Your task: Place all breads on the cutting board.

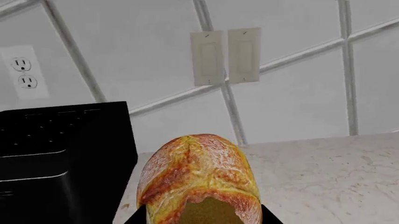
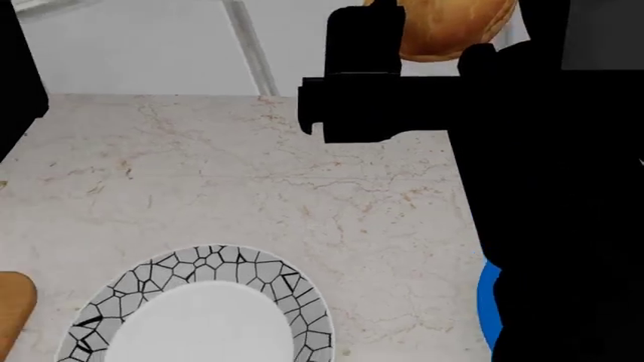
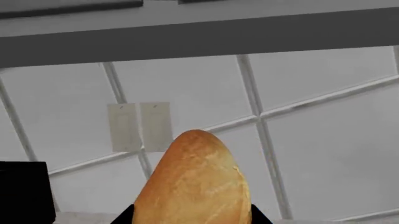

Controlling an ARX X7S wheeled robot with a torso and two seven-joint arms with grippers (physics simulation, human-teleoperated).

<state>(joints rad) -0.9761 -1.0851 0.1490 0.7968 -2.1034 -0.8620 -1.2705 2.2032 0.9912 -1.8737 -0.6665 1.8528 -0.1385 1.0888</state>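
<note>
while each arm's fingers grasp one of the breads above the worktop, only a corner of the cutting board shows; a blind release could land a loaf on the cracked-rim plate.

counter open centre; cracked-rim plate near edge; black toaster beside left loaf

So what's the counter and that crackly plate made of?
The counter looks like polished marble: cream, with thin brownish veins. The plate looks like glazed ceramic: a smooth white middle and a black cracked-pattern rim. Being rendered, both are guesses.
</note>
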